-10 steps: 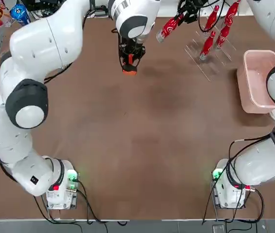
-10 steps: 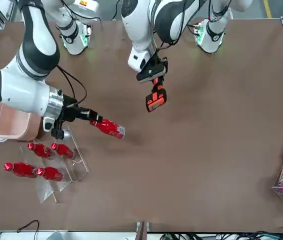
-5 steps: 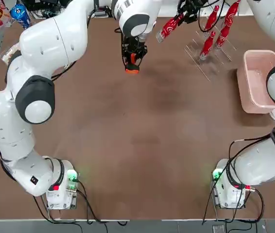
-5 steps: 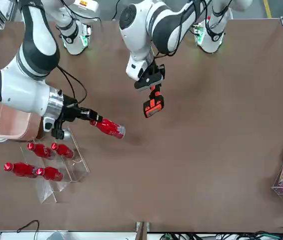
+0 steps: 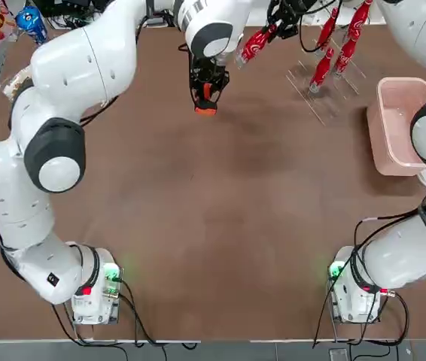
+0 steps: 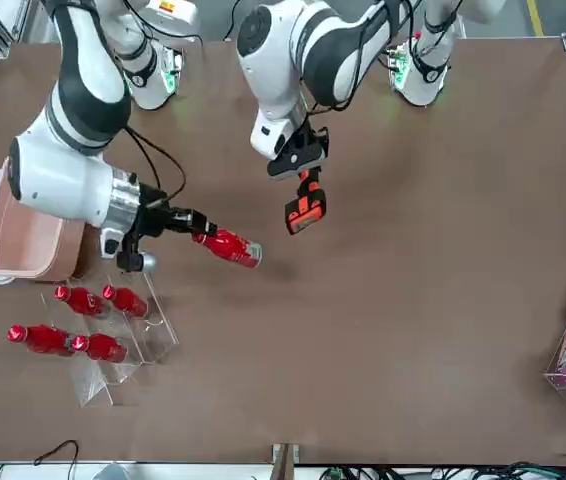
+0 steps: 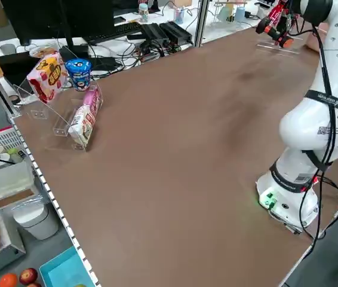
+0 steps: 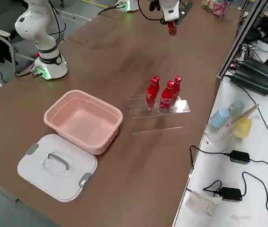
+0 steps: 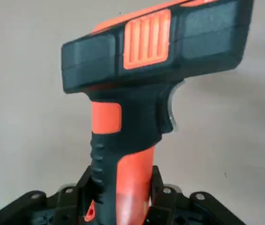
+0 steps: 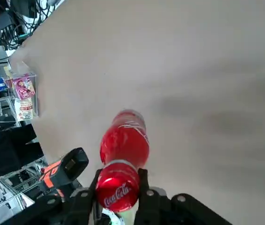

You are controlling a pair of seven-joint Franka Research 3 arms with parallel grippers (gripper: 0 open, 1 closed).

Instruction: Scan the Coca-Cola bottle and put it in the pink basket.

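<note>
A: Brown counter surface: we log both arm bases at the near edge and both arms reaching to the far side. Report the right arm.

B: We see the right gripper clamped on the cap end of the Coca-Cola bottle. It holds the bottle above the counter, nearly level, base pointing toward the centre of the counter. In the right wrist view the bottle sits between the two fingers, logo visible.

A: Confirmed. Left arm?

B: We see the left gripper closed on the handle of the orange-and-black scanner. The scanner head hangs below the gripper, clear of the counter. The left wrist view shows the scanner handle gripped between the fingers, head away from the camera.

A: Relation of scanner to bottle?

B: Near, not touching. In the front view the bottle base lies just beside and below the scanner head, with a gap between them.

A: Destination status?

B: The pink basket stands at the robot's right side of the counter, and the bottle is well apart from it. A white lid lies just beside the basket. Four more red bottles rest in the clear rack between the basket and the held bottle.
</note>
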